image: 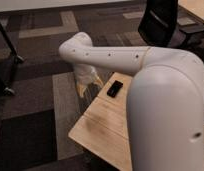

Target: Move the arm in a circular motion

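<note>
The glossy white arm [125, 57] stretches from the large rounded segment at lower right [165, 125] across to an elbow at the upper left, with small dark dots along it. The gripper [89, 84] hangs below that elbow, its tan fingers [81, 86] pointing down past the far left edge of the wooden table [102, 130], above the carpet. It holds nothing that I can see.
A small black phone-like object [114, 89] lies on the table near the gripper. A black office chair [162, 25] stands at the back right. A dark stand leg [7, 45] is at the far left. Carpet with grey and tan tiles surrounds the table.
</note>
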Available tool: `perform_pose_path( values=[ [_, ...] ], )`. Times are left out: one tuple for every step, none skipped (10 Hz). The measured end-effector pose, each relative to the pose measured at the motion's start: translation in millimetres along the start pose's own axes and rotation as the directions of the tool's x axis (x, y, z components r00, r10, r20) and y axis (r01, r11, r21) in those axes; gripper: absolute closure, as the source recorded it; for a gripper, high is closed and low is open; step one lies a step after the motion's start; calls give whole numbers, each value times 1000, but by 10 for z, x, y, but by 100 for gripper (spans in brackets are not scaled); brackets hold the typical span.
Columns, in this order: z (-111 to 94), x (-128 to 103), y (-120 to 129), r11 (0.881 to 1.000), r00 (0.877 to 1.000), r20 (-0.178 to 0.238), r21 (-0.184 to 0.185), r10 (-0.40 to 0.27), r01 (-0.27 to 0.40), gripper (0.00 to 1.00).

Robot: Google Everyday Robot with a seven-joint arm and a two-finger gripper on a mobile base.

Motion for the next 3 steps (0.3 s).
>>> perform_pose_path(
  values=[
    [64, -51, -432, 996, 996, 5, -16, 84, -84, 35],
    [129, 4, -942, 977, 977, 10, -30, 212, -212, 35],
    [139, 9, -1071, 969, 969, 18, -35, 247, -246, 35]
  ],
)
